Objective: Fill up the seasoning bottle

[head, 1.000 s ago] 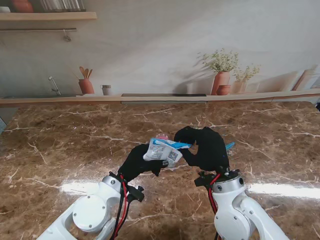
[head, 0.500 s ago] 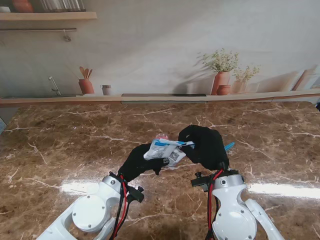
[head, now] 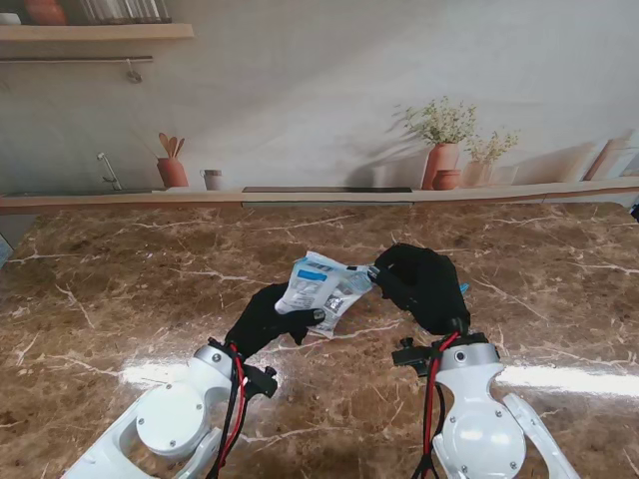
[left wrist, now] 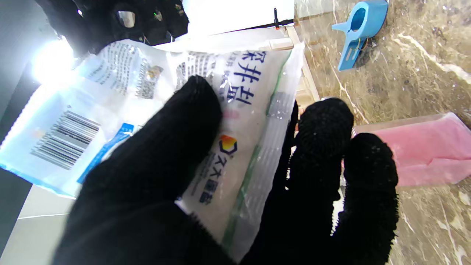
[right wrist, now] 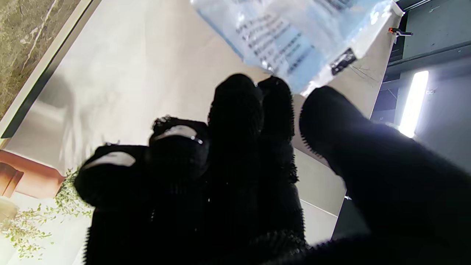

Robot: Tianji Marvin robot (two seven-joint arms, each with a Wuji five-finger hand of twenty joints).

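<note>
A white and blue seasoning bag (head: 321, 283) is held up over the table between my two black-gloved hands. My left hand (head: 268, 317) is shut on its nearer edge, with the thumb (left wrist: 176, 121) pressed across the printed face of the bag (left wrist: 243, 110). My right hand (head: 421, 285) pinches the bag's right corner (right wrist: 305, 55) with thumb and fingertips (right wrist: 257, 95). A pink container (left wrist: 415, 151), seemingly the seasoning bottle, lies on the marble beneath the bag. It shows only in the left wrist view and is hidden behind the bag in the stand view.
A blue plastic clip (left wrist: 358, 29) lies on the brown marble table (head: 120, 289), peeking out just right of my right hand as a blue sliver (head: 463, 287). A raised ledge (head: 319, 196) with a printed kitchen backdrop bounds the far side of the table.
Both hands have shifted the bag slightly at about the same height, and it now stands more upright. The pink top that peeked out behind it is now covered.
</note>
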